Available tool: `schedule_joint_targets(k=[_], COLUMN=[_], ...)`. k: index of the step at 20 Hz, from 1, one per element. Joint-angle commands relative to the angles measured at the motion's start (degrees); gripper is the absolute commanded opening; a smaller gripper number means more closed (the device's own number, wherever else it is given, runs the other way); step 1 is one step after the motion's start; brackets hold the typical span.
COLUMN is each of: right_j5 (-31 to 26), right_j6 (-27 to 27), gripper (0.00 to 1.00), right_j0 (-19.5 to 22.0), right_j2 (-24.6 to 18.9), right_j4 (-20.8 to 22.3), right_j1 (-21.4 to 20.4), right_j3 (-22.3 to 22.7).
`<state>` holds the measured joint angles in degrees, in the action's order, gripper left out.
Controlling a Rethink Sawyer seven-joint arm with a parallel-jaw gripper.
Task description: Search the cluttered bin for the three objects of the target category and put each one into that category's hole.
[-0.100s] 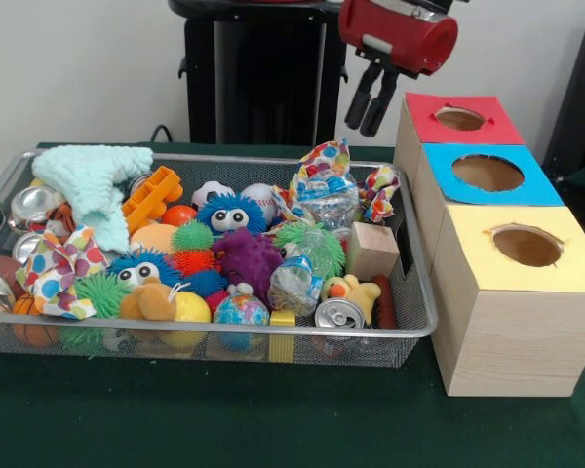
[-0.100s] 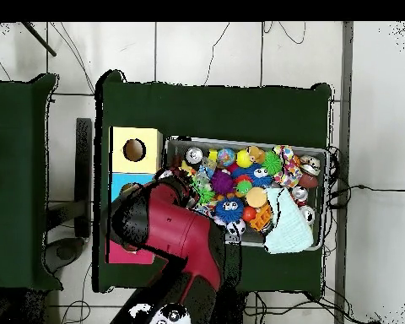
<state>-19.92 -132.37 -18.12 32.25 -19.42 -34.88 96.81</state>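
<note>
Hanging between the mesh bin [image 1: 421, 322] and the row of boxes, the claw [image 1: 368, 115] shows two dark fingers [image 1: 357, 97] pointing down, close together with nothing between them, so we read it as closed and empty. It sits high, just beside the red box [image 1: 463, 119], which we judge keeps it clear of the heaped toys while a target is chosen (the task sentence does not name the category, so we cannot say which three things count). The blue box [image 1: 487, 173] and yellow box [image 1: 526, 246] stand next in line, each with its round hole facing straight up, which suits dropping things in from above. Among the clutter, cans [image 1: 338, 314] lie near the bin's front rim and left end; the front one points its top up, long axis running up and down.
</note>
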Motion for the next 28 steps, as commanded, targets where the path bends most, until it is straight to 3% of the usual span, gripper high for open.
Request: schedule_joint_targets(k=[1, 4, 16, 23, 28], right_j5=[3.54, 2.67, 10.74, 11.75, 8.74], right_j6=[-3.29, -3.48, -2.79, -5.77, -5.26], gripper=[1.00, 1.00, 1.00, 1.00, 1.00], right_j0=[3.62, 4.25, 11.35, 9.83, 11.00], right_j2=[-11.66, -12.07, -20.32, -18.59, -18.87], right_j4=[2.17, 2.60, 5.22, 5.26, 4.72], right_j1=[-1.02, -0.35, 0.69, 2.70, 4.39], right_j3=[8.47, 8.68, 14.76, 13.34, 13.09])
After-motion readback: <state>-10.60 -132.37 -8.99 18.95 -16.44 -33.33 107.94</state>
